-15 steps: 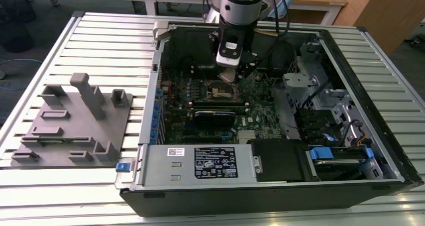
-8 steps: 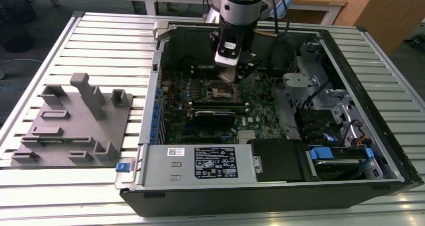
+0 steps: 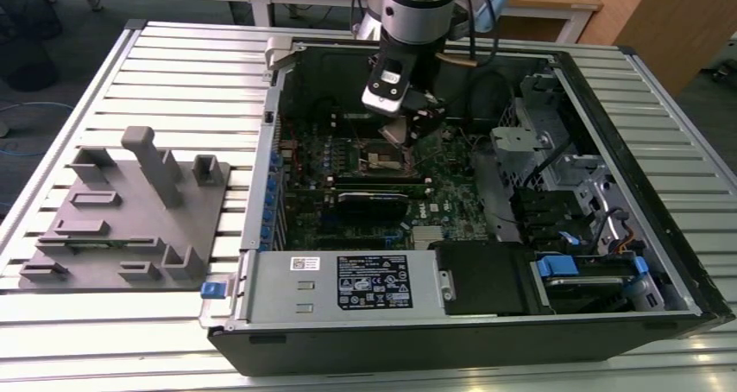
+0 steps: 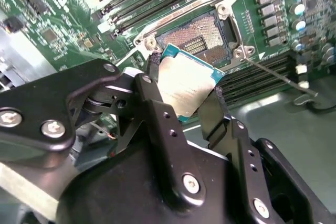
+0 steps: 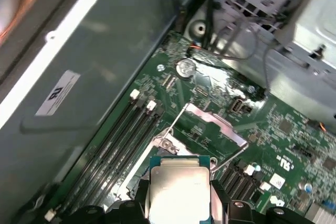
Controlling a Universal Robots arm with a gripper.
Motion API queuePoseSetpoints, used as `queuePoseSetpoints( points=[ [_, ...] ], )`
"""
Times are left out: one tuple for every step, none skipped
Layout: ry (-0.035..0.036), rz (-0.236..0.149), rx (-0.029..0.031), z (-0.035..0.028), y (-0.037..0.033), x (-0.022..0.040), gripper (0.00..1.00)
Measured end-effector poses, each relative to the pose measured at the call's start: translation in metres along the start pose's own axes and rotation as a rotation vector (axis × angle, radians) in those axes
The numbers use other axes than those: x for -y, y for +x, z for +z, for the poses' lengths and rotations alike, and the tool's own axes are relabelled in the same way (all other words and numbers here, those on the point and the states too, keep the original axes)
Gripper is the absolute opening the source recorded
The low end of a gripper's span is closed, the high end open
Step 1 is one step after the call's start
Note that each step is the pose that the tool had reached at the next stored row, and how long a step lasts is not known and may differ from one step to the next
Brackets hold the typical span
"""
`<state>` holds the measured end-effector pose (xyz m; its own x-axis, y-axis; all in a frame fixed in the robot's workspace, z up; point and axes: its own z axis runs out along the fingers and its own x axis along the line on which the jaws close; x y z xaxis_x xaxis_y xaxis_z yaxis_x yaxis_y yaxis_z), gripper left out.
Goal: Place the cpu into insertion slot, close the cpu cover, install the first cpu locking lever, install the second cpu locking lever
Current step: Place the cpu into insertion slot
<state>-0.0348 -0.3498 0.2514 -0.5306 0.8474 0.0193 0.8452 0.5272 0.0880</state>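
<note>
Exterior view: we're seeing the gripper (image 3: 405,129) hovering over the insertion slot (image 3: 384,157); what it's holding is hard to make out here. Second wrist view: fingers (image 4: 157,114) are pinching the cpu (image 4: 185,85) by its edges, tilted, just above the slot, likely sparing its contacts. First wrist view: cpu cover (image 5: 212,124) is standing flipped up for access; the cpu is hiding most of the slot.

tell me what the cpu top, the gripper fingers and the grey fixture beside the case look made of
cpu: the top looks like silvery metal with a dull sheen, on a green-edged base.
gripper fingers: matte black with visible screws; metal or hard plastic, can't tell.
grey fixture: uniform matte grey, blocky shapes, likely plastic.
</note>
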Motion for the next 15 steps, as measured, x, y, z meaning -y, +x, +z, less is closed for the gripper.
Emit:
queuePoseSetpoints(
  points=[
    [-0.0003, 0.018, 0.0016, 0.0, 0.0, 0.0, 0.54],
    [-0.0006, 0.034, 0.003, 0.0, 0.0, 0.0, 0.54],
    [-0.0008, 0.042, 0.0036, 0.0001, 0.0, 0.0, 0.54],
    [-0.0007, 0.042, 0.0037, 0.0, 0.0, 0.0, 0.54],
    [-0.0008, 0.042, 0.0038, 0.0, 0.0, 0.0, 0.54],
    [-0.0008, 0.042, 0.0037, 0.0001, 0.0, 0.0, 0.54],
    [-0.0007, 0.042, 0.0038, 0.0, 0.0, 0.0, 0.54],
    [-0.0008, 0.042, 0.0038, 0.0001, 0.0, 0.0, 0.54],
    [-0.0008, 0.042, 0.0038, 0.0001, 0.0, 0.0, 0.54],
    [-0.0009, 0.047, 0.0043, 0.0001, 0.0, 0.0, 0.54],
    [-0.0012, 0.06, 0.0054, 0.0001, 0.0001, 0.0001, 0.54],
    [-0.0015, 0.078, 0.0069, 0.0002, 0.0001, 0.0, 0.54],
    [-0.0019, 0.097, 0.0086, 0.0002, 0.0, 0.0, 0.54],
    [-0.0022, 0.115, 0.0102, 0.0002, 0.0, 0.0001, 0.54],
    [-0.0026, 0.133, 0.0117, 0.0003, 0.0, 0.0, 0.54]
  ],
)
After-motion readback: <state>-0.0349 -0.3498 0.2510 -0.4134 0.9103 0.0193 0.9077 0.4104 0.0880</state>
